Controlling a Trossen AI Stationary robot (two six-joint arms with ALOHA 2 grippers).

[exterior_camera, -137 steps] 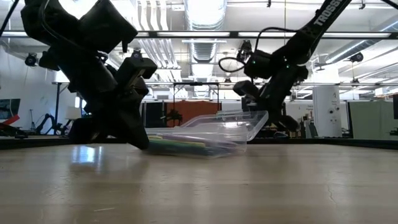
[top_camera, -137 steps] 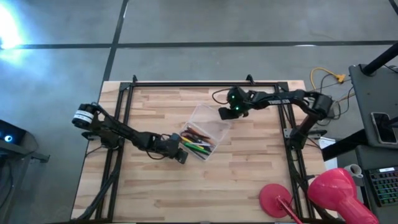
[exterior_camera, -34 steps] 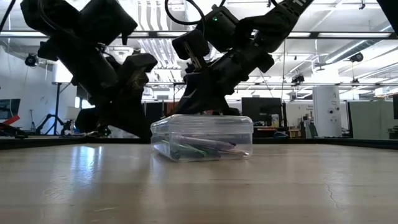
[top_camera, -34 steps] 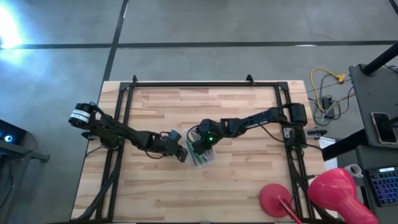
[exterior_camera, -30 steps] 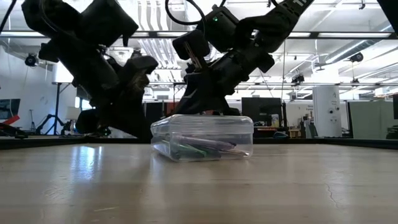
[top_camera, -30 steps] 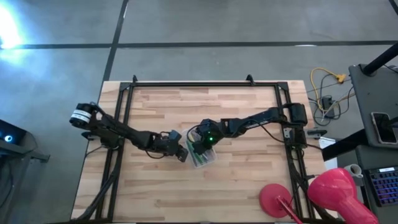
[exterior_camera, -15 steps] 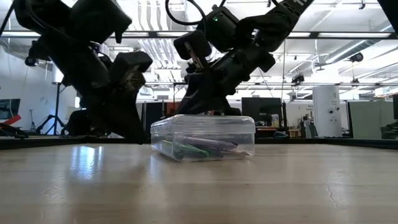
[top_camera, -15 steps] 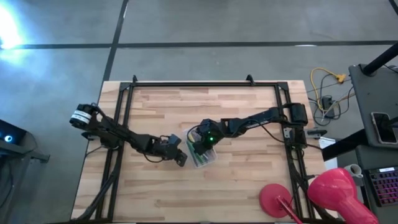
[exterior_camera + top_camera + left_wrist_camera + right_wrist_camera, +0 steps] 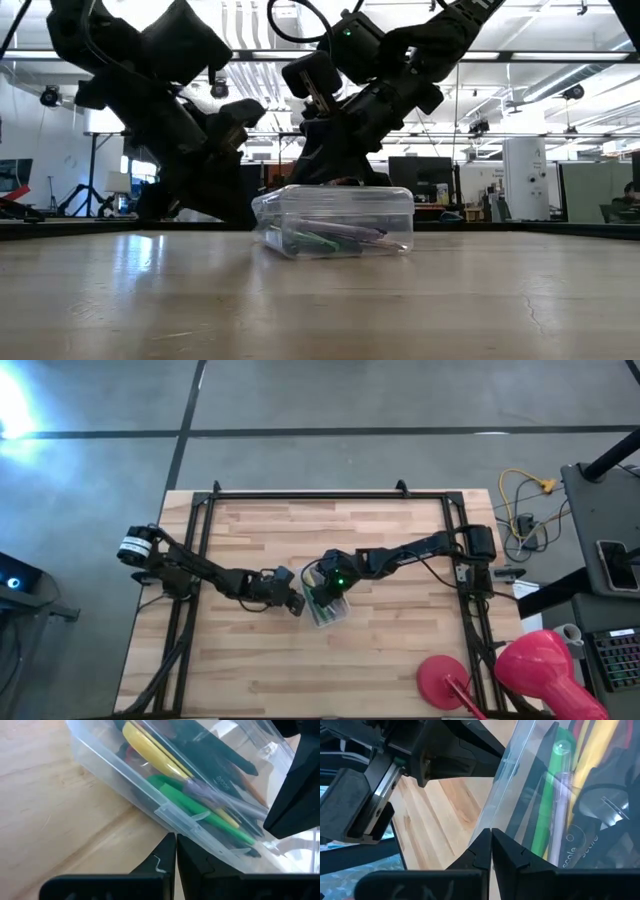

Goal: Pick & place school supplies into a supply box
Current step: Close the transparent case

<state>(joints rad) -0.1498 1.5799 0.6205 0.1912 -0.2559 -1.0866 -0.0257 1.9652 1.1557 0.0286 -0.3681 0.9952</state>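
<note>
The clear supply box [image 9: 330, 608] lies flat at the table's middle with its lid shut, seen in the low view as the supply box [image 9: 338, 222]. Through its walls show a green pen [image 9: 200, 805], a yellow one [image 9: 145, 747], a pale lilac one [image 9: 559, 805] and dark ones. My left gripper [image 9: 176, 836], shut, sits at table height against the box's left long side. My right gripper [image 9: 491, 831], shut, stands on top of the lid. Scissors cannot be made out. My left gripper touches the box's long side wall at its lower edge, just below the lid's clasp tab [image 9: 176, 816]. Its shut fingertips meet the wall slanting down, from the table's left. The box rests flat on the table. My right gripper presses its shut fingertips on the lid near its left long edge [image 9: 504, 795]. It comes slanting down from the table's right side, and the lid lies shut under it.
Black frame rails [image 9: 200, 540] run along the table's left, far and right edges. One big pink-red lamp stands at the near right corner. Bare wood [image 9: 300, 670] lies near the front edge. Cables [image 9: 520, 500] hang off the right side.
My left gripper drew back a little toward the table's left, then came in again toward the box, staying shut. The box slid slightly toward the table's right, still flat and shut. My right gripper stayed on the lid.
</note>
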